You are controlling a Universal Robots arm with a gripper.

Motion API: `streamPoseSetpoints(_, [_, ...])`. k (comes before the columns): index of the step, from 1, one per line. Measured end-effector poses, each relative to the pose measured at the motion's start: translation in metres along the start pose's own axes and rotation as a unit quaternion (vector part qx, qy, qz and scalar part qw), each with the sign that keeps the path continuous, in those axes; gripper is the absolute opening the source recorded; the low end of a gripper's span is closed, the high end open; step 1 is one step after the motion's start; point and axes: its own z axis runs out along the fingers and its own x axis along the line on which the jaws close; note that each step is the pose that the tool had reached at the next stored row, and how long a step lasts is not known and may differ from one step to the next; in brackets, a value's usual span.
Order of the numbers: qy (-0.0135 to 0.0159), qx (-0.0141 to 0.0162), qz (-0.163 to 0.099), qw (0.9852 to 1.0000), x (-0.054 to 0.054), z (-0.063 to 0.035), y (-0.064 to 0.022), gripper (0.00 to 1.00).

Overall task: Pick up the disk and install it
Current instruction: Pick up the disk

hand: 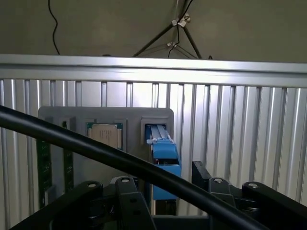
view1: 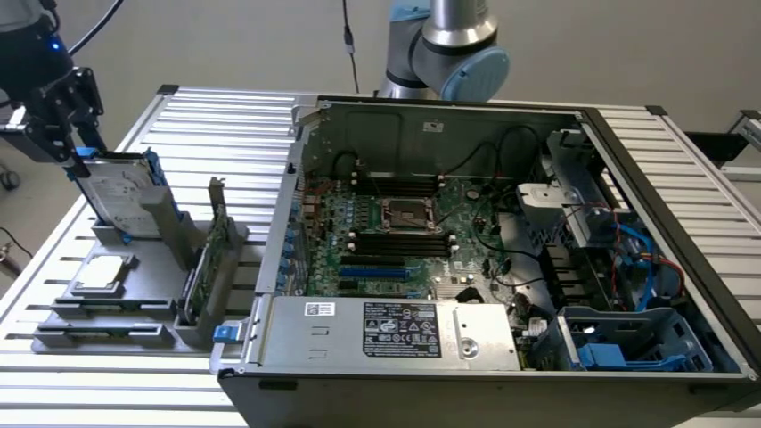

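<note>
Claw [view1: 66,134] open at the far end of the exterior view's left, poised over the disk [view1: 117,187]. Its black fingers [view1: 85,125] reach down to the disk's upper edge, by the blue rail. Seen from the wrist, that blue rail sits between the two fingers [hand: 125,189] with clear space on one side. Contact on the other side cannot be told, since a black cable [hand: 96,148] crosses in front.

Disk stands upright on edge in a slot at the far end of the grey holder tray [view1: 107,325], label face towards the exterior camera. Not lifted; its lower edge is in the slot.

Same tray, nearer: small square silver chip [view1: 102,272] lying flat. Thin green circuit card [view1: 214,259] stands on edge along the tray's side nearest the computer case [view1: 393,125].

Case lies open on the slatted aluminium tabletop [view1: 226,116], to the exterior view's right of the tray and just beside it. Motherboard [view1: 398,232] exposed inside. Power supply [view1: 393,330] with a printed label along the near wall. Blue plastic bay [view1: 630,343] in the near right corner of the case, well apart from the disk.

Arm's base joint [view1: 446,45] rises behind the far wall of the case.
</note>
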Motion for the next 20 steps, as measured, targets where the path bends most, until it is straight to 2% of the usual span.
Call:
streamPoseSetpoints(9, [-0.0005,0.0006,0.0,1.0,0.0,0.0153,-0.0001,0.54])
streamPoseSetpoints(14, [-0.0012,0.0034,0.0,1.0,0.0,0.0158,0.0008,0.54])
streamPoseSetpoints(20, [-0.0014,0.0052,0.0,1.0,0.0,0.0158,0.0027,0.54])
